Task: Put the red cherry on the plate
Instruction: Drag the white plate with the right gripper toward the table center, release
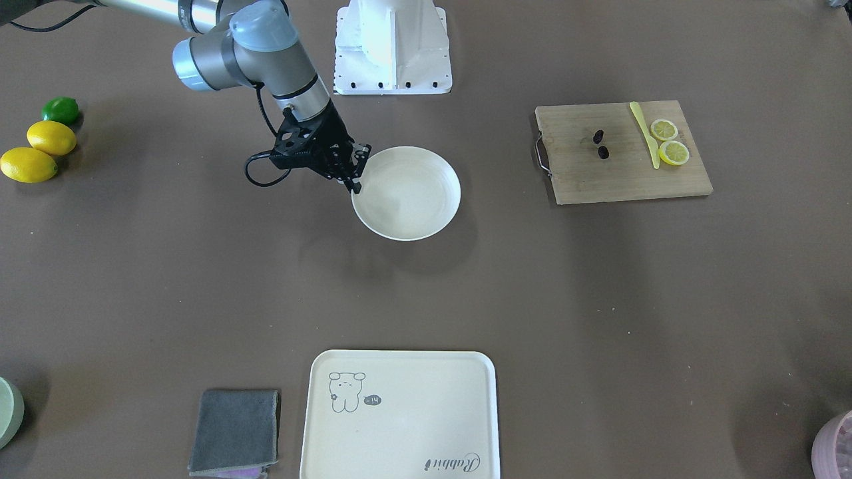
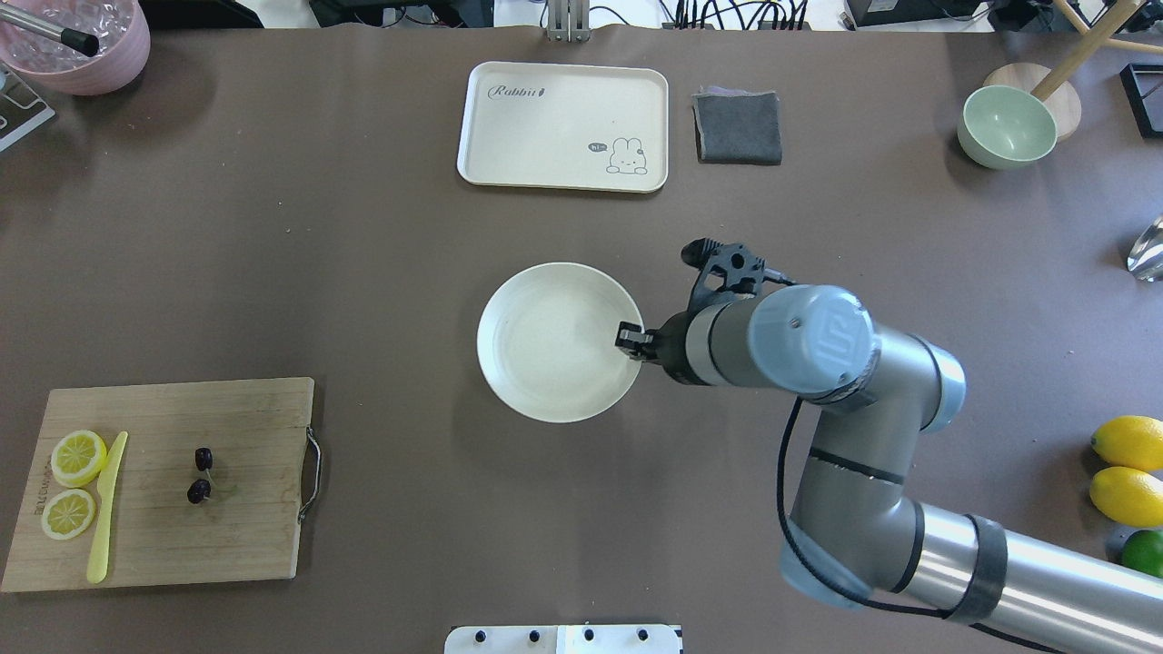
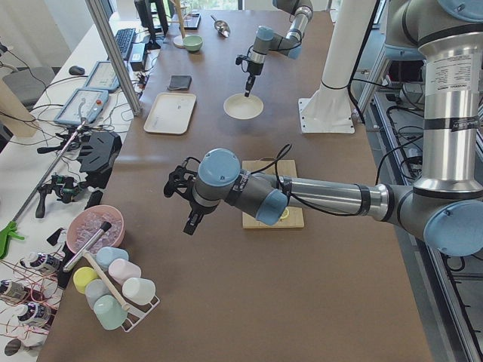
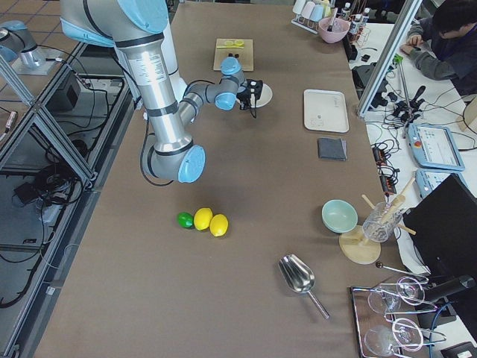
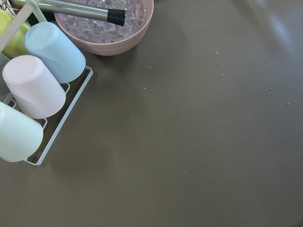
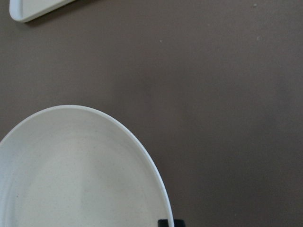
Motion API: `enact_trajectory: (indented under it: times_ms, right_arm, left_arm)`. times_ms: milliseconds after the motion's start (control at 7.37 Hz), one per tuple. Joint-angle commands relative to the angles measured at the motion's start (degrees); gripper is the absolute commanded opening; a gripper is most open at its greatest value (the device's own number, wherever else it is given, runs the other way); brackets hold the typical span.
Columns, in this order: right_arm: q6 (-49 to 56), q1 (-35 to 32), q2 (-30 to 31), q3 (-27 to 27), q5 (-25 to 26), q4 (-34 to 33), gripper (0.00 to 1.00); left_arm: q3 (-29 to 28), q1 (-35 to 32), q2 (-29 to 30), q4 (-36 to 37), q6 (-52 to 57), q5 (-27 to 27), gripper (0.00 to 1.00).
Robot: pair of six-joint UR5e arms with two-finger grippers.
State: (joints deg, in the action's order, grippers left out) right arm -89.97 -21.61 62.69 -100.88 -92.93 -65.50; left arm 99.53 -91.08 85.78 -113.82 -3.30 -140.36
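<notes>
Closest to the robot's side of the table, on its left half, lies the wooden board [image 2: 254,527], and the red cherry [image 2: 197,491] sits on it near the middle. The two dark fruits and their stem line up roughly from the robot's edge toward the far edge, slightly tilted. On the side of the fruit away from the centre are a yellow knife [image 2: 107,509] and two lemon slices [image 2: 78,457], near but not touching. The board's metal handle [image 2: 313,472] is on the side toward the plate.

From the cherry, the plate [image 2: 545,363] lies toward the robot's right and a little farther out. It holds nothing, and only bare table separates the two. The right gripper [image 2: 629,337] is at the plate's right rim, so the whole plate stands between it and the fruit. Its fingers pinch the rim.

The left gripper [image 3: 192,220] hangs over bare table toward the left end, beyond the board, and from the side I cannot tell how far open it is. It looks the better placed for the pick, reaching back toward the centre.

Off to the right are lemons [image 2: 1131,442] and a lime [image 2: 1147,549]. Farthest out sit the tray [image 2: 545,118], a grey cloth [image 2: 738,127], a green bowl [image 2: 1006,125] and a pink bowl [image 2: 109,73], all out of the way.
</notes>
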Motion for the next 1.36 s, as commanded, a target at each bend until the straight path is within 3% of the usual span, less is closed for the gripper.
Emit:
enact_trajectory:
  times_ms: [0, 271, 407, 543, 679, 814, 1086, 1221]
  right_arm:
    - [-0.6, 2.8, -2.2, 3.1, 4.8, -1.6, 0.00]
    - [-0.6, 2.8, -3.4, 4.4, 5.0, -1.3, 0.00]
    - [0.2, 2.7, -3.2, 4.4, 5.3, -1.6, 0.76]
    - [0.6, 1.8, -3.2, 4.1, 6.9, -1.6, 0.99]
    - [2.8, -0.3, -3.3, 3.6, 5.8, -1.6, 1.00]
    - [5.4, -4.3, -2.7, 2.5, 0.7, -1.7, 1.00]
    - [13.4, -15.0, 0.8, -1.5, -11.6, -5.2, 1.00]
    - [19.9, -19.7, 4.4, -6.5, -16.4, -8.6, 1.00]
  left_arm:
    - [0.0, 0.0, -0.1, 0.0, 0.1, 0.0, 0.98]
    - [0.0, -0.1, -0.1, 0.0, 0.0, -0.1, 0.98]
    - [0.1, 0.0, -0.1, 0.0, 0.0, -0.1, 0.98]
    - [0.1, 0.0, -0.1, 0.0, 0.0, -0.1, 0.98]
    - [0.4, 0.0, -0.1, 0.0, -0.1, -0.1, 0.98]
    - [1.5, 0.0, 0.0, -0.2, -4.1, -0.2, 0.98]
    - [3.8, 4.3, -2.2, -7.7, -18.5, 0.7, 0.98]
    - [4.9, 8.2, -3.7, -13.5, -26.5, 2.1, 0.98]
